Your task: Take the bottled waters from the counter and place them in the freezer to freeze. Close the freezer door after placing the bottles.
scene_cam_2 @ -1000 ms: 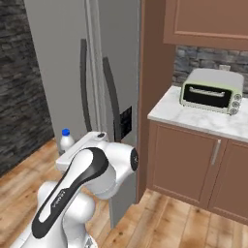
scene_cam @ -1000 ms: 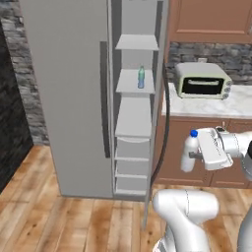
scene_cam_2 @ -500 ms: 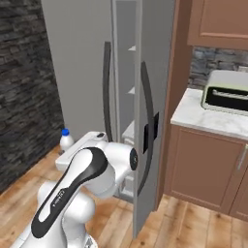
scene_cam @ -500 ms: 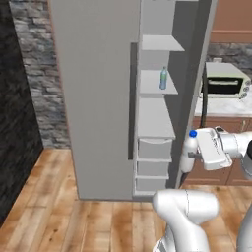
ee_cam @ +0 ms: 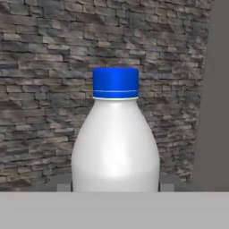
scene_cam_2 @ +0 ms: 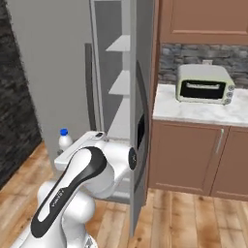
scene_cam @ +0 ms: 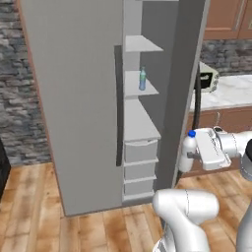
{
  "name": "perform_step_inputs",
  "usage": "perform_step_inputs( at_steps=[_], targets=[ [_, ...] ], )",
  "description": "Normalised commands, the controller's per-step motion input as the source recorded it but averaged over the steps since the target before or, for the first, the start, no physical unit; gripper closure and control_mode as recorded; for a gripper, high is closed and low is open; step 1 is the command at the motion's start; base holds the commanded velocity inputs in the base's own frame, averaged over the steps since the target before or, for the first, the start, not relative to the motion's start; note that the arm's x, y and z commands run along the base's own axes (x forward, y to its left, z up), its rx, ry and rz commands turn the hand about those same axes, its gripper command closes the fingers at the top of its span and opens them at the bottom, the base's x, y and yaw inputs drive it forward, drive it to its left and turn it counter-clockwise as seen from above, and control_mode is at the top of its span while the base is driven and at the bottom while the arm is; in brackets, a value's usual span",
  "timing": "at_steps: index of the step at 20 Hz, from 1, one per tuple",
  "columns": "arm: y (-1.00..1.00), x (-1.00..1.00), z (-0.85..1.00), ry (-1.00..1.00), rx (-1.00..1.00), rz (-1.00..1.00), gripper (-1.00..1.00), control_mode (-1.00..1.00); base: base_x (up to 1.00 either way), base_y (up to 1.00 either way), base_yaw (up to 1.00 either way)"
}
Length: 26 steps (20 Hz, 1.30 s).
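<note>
End effector [scene_cam: 189, 156]: clenched around small whitish plastic bottle with blue cap [scene_cam: 187, 151], dark fingers pressed on both sides of its lower body in hand view [ee_cam: 115, 134].
Held bottle: upright, carried in the air in front of tall grey two-door freezer [scene_cam: 74, 93], right of its open compartment, level with the drawers; also seen at [scene_cam_2: 64, 141].
Second bottle: small green-and-blue plastic bottle with greenish top [scene_cam: 142, 79], standing upright on a middle shelf inside the freezer.
Freezer doors: right grey door [scene_cam_2: 139, 121] swung open, edge-on; left door shut, long dark handle at its inner edge.
Worktop: white veined marble slab [scene_cam_2: 203, 110] right of the freezer, carrying pale green toaster oven [scene_cam_2: 203, 85].
</note>
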Motion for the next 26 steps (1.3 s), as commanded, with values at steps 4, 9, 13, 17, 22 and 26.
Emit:
perform_step_inputs(
  at_steps=[4,9,13,17,22,26],
  targets=[
    [0.00,0.00,0.00,0.00,0.00,0.00,1.00,1.00,0.39,0.56,-0.49],
    [0.00,0.00,0.00,0.00,0.00,0.00,1.00,1.00,0.31,0.73,-0.39],
    [0.00,0.00,0.00,0.00,0.00,0.00,1.00,1.00,0.26,0.75,-0.33],
    [0.00,0.00,0.00,0.00,0.00,0.00,1.00,1.00,0.31,0.43,-0.38],
    [0.00,0.00,0.00,0.00,0.00,0.00,1.00,1.00,0.22,0.16,-0.50],
    [0.00,0.00,0.00,0.00,0.00,0.00,1.00,1.00,0.24,0.36,-0.49]
  ],
)
